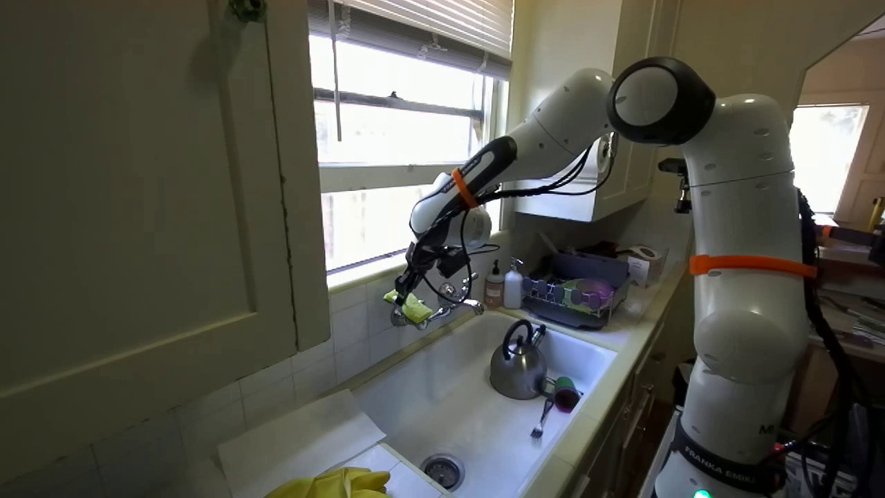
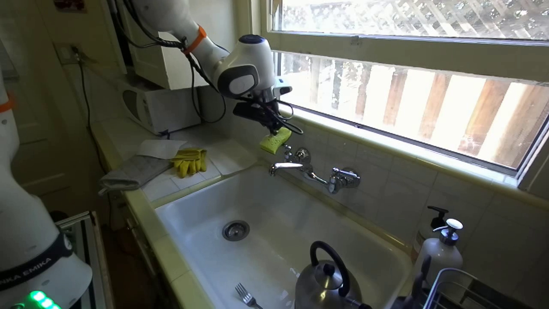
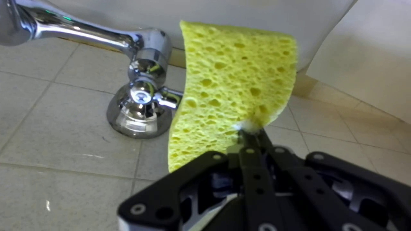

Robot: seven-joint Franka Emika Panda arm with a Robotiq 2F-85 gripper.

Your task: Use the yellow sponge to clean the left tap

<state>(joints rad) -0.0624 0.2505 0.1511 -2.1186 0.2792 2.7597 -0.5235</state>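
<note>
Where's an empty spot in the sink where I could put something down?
The sink has a bare patch between the drain and the kettle. It's crowded around the kettle, with the cup and fork close by. Up at the left tap, the hand and yellow sponge take up room.

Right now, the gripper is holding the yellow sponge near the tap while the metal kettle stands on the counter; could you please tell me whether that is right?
Not quite: the metal kettle stands inside the sink, as both exterior views show. The gripper is indeed holding the yellow sponge near the tap.
</note>
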